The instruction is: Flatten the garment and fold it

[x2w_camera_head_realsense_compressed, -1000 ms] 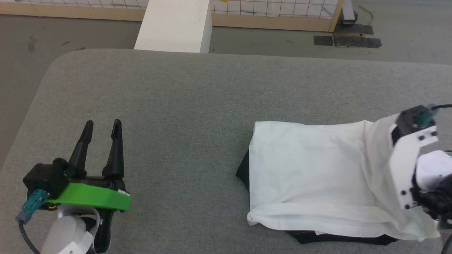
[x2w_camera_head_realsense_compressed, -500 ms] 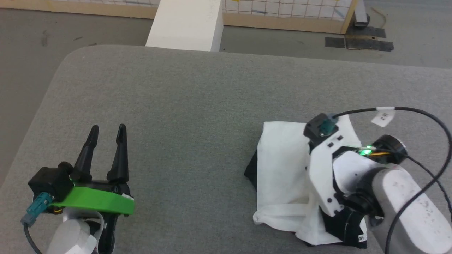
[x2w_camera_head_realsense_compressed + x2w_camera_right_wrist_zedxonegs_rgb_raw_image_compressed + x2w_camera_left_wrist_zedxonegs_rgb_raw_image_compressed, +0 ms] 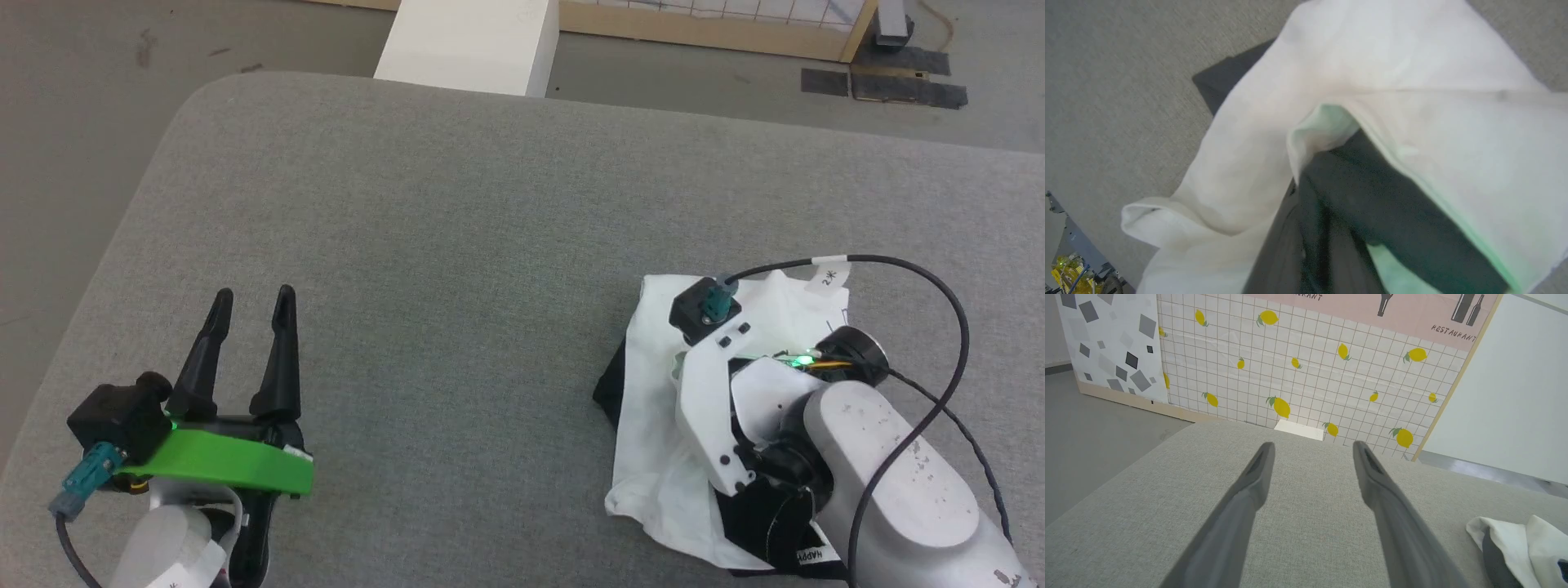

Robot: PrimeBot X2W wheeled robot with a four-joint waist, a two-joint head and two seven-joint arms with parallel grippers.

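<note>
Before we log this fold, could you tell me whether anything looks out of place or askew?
Yes: the garment is not flat. It lies bunched on the right of the table, white layers rumpled over each other, a black part poking out on its left. The right hand is shut on a fold.

A: What does the table (image 3: 449, 245) look like from your side?
B: I see grey woven cover, matt, a little rough. The garment (image 3: 649, 408) is soft matt cloth.
A: And the left gripper (image 3: 254, 292)?
B: Its fingers (image 3: 276, 359) look like matt dark plastic; the green bracket (image 3: 220, 472) is smooth plastic.
</note>
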